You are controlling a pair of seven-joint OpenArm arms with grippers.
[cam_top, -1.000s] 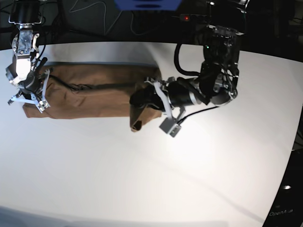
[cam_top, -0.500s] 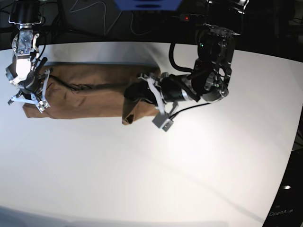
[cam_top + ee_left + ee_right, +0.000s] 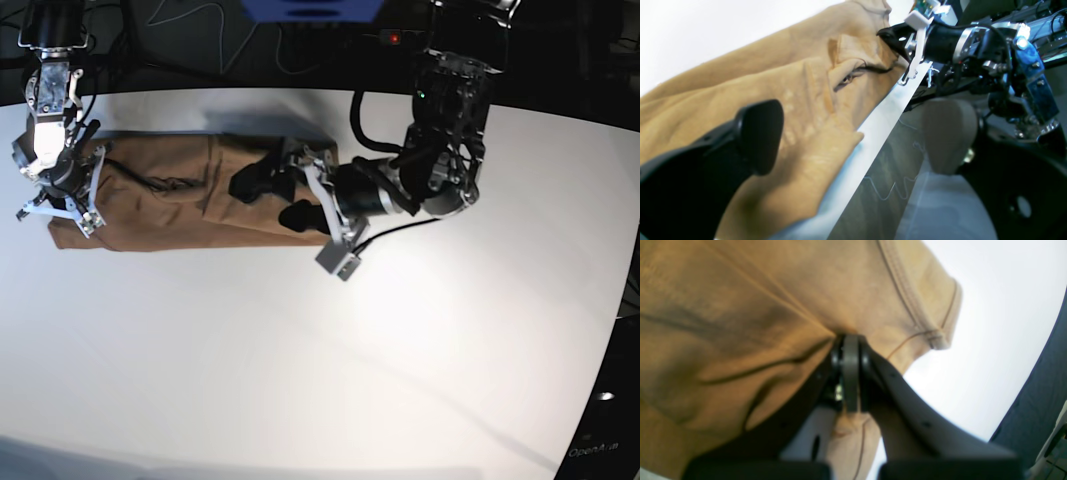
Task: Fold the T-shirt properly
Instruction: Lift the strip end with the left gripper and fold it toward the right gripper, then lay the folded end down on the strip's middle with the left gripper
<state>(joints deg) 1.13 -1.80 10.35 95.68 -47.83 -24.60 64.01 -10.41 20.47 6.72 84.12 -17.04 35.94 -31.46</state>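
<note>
L gripper open over T-shirt

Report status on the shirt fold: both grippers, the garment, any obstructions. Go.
Left gripper open over the T-shirt, holding nothing. Right gripper shut on fabric at the far end. T-shirt lies as a long folded strip on the table. Nothing in the way.

My base camera looks down from high up on the whole white table, with both arms at its far edge. My left wrist camera sits very close to the soft tan-brown T-shirt and looks along it toward the other arm. My right wrist camera is closer still, pressed near the same cloth. All three views share that shirt.
</note>
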